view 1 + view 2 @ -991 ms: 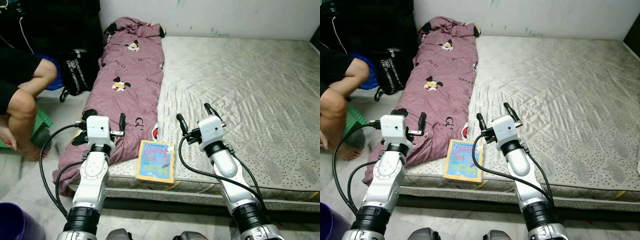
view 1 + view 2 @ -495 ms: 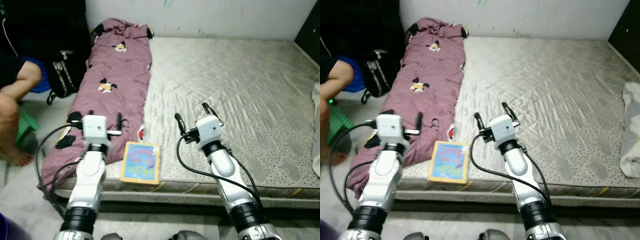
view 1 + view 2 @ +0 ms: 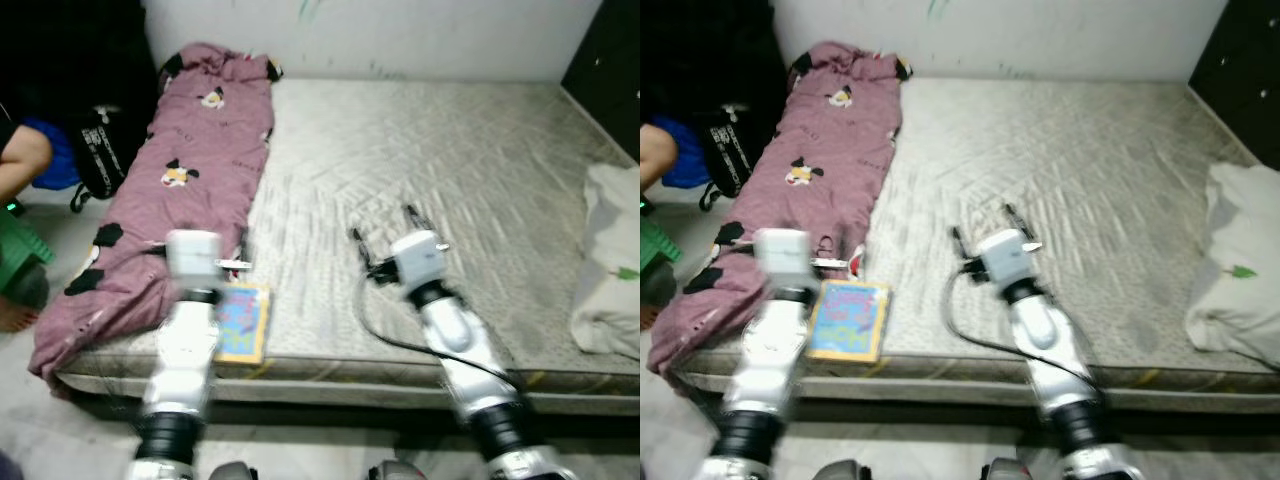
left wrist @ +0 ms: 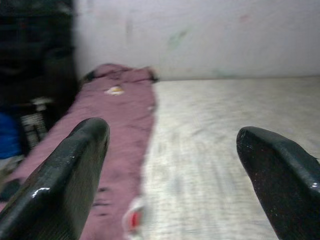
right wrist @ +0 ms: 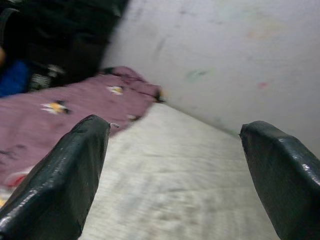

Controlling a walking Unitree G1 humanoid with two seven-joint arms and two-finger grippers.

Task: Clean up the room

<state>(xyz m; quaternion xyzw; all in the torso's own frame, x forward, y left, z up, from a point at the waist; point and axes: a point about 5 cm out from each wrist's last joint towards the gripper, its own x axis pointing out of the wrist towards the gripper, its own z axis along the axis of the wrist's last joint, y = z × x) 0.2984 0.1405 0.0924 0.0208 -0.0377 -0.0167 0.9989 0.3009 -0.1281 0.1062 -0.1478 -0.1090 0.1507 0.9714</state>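
Two arms of mine reach out over a wide grey quilted mattress (image 3: 450,160) that lies on a dark bed base against a pale wall. Along its left side stretches a long mauve blanket printed with cartoon mice (image 3: 175,190), running from the wall end down to the near edge, where it droops over the side. At the right edge of the mattress sits a crumpled white pillow or cloth bundle (image 3: 1240,265). A black bag with white lettering (image 3: 98,150) stands on the floor just beside the blanket's far half. Near the front edge, touching the blanket's lower part, lies a small colourful picture book with a blue and yellow cover (image 3: 847,318).

My left gripper (image 4: 175,165) hovers above the blanket's edge just behind the book, fingers spread wide with nothing between them. My right gripper (image 3: 984,226) hangs over bare mattress near the middle, fingers likewise wide apart and holding nothing.
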